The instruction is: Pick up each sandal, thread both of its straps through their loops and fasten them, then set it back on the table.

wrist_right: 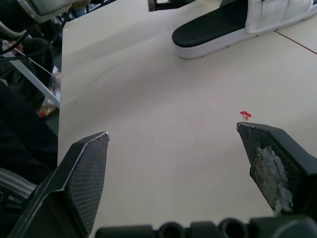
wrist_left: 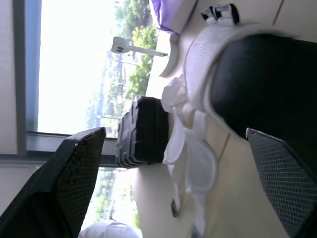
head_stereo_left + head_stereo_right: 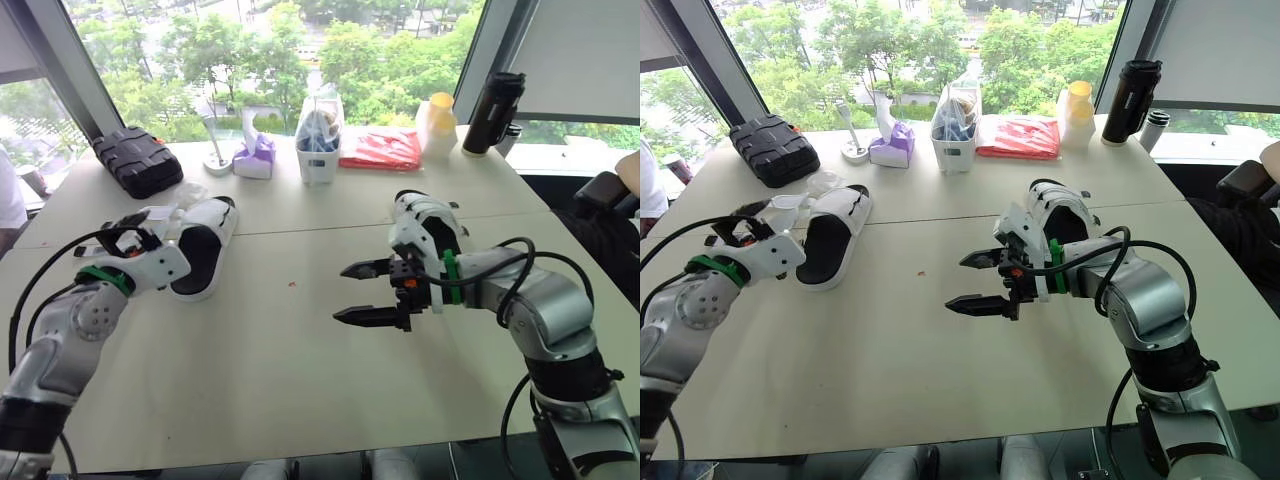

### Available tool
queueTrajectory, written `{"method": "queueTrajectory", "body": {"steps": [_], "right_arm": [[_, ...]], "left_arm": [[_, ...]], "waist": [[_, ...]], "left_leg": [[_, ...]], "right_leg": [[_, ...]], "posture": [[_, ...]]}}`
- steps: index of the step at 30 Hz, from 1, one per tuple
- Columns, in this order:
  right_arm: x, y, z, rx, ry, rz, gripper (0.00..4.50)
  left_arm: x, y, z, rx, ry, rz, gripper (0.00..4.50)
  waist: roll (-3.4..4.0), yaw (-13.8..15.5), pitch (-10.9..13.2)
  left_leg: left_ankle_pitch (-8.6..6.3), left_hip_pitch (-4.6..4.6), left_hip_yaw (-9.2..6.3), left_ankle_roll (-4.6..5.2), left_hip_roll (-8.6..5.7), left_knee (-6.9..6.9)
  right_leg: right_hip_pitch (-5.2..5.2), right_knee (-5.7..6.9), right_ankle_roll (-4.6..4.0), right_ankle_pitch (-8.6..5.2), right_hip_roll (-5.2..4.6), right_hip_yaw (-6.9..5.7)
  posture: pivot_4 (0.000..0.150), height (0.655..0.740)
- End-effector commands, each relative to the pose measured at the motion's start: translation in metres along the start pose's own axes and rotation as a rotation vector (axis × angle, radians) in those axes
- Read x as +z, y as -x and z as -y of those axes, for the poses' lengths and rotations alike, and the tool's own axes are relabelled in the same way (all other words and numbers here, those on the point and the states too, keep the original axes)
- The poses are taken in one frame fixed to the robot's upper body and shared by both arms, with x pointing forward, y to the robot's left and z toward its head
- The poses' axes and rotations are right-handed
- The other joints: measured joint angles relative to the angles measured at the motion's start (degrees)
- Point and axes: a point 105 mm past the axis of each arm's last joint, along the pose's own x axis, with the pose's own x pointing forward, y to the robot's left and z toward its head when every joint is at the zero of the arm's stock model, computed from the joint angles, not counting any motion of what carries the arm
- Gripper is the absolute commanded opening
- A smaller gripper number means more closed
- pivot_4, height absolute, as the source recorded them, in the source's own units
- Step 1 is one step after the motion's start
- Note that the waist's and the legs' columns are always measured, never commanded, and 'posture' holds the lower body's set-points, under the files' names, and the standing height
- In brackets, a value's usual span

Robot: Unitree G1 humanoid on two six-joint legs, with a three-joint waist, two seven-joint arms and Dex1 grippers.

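The pale table (image 3: 300, 390) runs from the near edge to the window, and both arms reach over its near half.

The right gripper (image 3: 340, 293) hangs over bare tabletop near the middle, pointing left. Its two black fingers are spread wide and hold nothing. The left gripper (image 2: 174, 131) is at the near left, and its fingers are also parted and empty. They are aimed past the left side of one sandal.

That left sandal (image 3: 200, 255), white with a black footbed, lies flat on the table just right of the left gripper, its length running near to far. The right sandal (image 3: 425, 222), also white with a dark inside, lies on the table just beyond the right gripper's wrist, which partly hides it. Whether either sandal's straps are fastened cannot be told.

A black ribbed case (image 3: 138, 160) sits at the far left. Along the far edge, from left to right, stand:
- a purple tissue pack (image 3: 255, 158)
- a white container (image 3: 320, 140) holding blue items
- a flat red packet (image 3: 382, 148)
- a yellow-lidded jar (image 3: 438, 122)
- a black bottle (image 3: 493, 112)

A crumpled clear wrapper (image 3: 178, 203) lies between the case and the left sandal, touching the sandal's far left side. A tiny red speck (image 3: 292, 285) sits on the table between the left sandal and the right gripper.
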Motion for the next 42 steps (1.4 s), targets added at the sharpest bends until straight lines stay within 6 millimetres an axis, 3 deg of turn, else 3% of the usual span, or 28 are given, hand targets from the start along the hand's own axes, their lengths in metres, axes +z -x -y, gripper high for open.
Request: {"method": "queueTrajectory", "body": {"steps": [1,12,20,24,30,36,39,42], "right_arm": [[0.012,-0.001,-0.001,-0.001,0.052,0.036,4.50],[0.006,-0.007,0.010,-0.089,0.065,0.031,4.50],[0.005,-0.007,0.012,-0.123,0.068,0.034,4.50],[0.004,-0.007,0.013,-0.141,0.070,0.030,4.50],[0.003,-0.005,0.015,-0.158,0.071,0.027,4.50],[0.004,-0.002,0.017,-0.175,0.078,0.029,4.50],[0.009,0.009,0.025,-0.210,0.089,0.034,4.50],[0.009,0.022,0.034,-0.250,0.096,0.024,4.50]], "left_arm": [[-0.005,-0.011,0.000,0.019,-0.068,-0.006,4.45],[-0.003,-0.077,0.021,0.004,-0.069,-0.004,4.45],[0.005,-0.100,0.026,0.002,-0.067,-0.039,4.45],[0.004,-0.102,0.035,-0.019,-0.055,-0.066,3.18],[0.003,-0.101,0.039,-0.020,-0.041,-0.082,0.05],[0.026,-0.104,0.022,0.046,-0.042,0.057,0.05],[0.076,-0.099,0.007,0.049,0.000,0.353,0.05],[0.116,-0.079,0.010,-0.039,-0.049,0.636,0.05]], "waist": [[0.00,-0.2,0.0],[-0.09,-0.2,0.0],[-0.16,-0.4,0.0],[-0.17,-0.5,0.0],[-0.15,-0.2,-0.1],[-0.17,-0.2,-0.1],[-0.24,0.1,-0.1],[-0.35,0.9,0.0]], "left_leg": [[0.00,-0.01,0.00,0.00,0.01,0.00],[0.03,-0.08,0.00,-0.05,-0.11,0.05],[0.06,-0.11,0.00,-0.08,-0.18,0.10],[0.05,-0.10,0.01,-0.07,-0.18,0.10],[0.05,-0.06,-0.01,-0.05,-0.18,0.12],[0.06,-0.03,-0.03,-0.06,-0.18,0.12],[0.11,-0.09,-0.04,-0.13,-0.19,0.13],[0.26,-0.18,-0.04,-0.41,-0.21,0.16]], "right_leg": [[-0.01,0.01,0.00,0.00,0.00,0.00],[-0.08,0.06,0.02,0.01,0.04,-0.03],[-0.08,0.07,0.04,0.02,0.02,-0.04],[-0.08,0.09,0.05,0.02,0.03,-0.04],[-0.03,0.15,0.07,0.03,0.02,-0.04],[-0.02,0.16,0.09,0.05,0.03,-0.04],[-0.05,0.14,0.09,0.05,0.00,-0.04],[-0.07,0.06,0.09,0.05,-0.04,-0.05]], "posture": [[0.150,0.7400],[0.150,0.7400],[0.150,0.7400],[0.150,0.7400],[0.150,0.7400],[0.150,0.7400],[0.150,0.7400],[0.150,0.7400]]}}
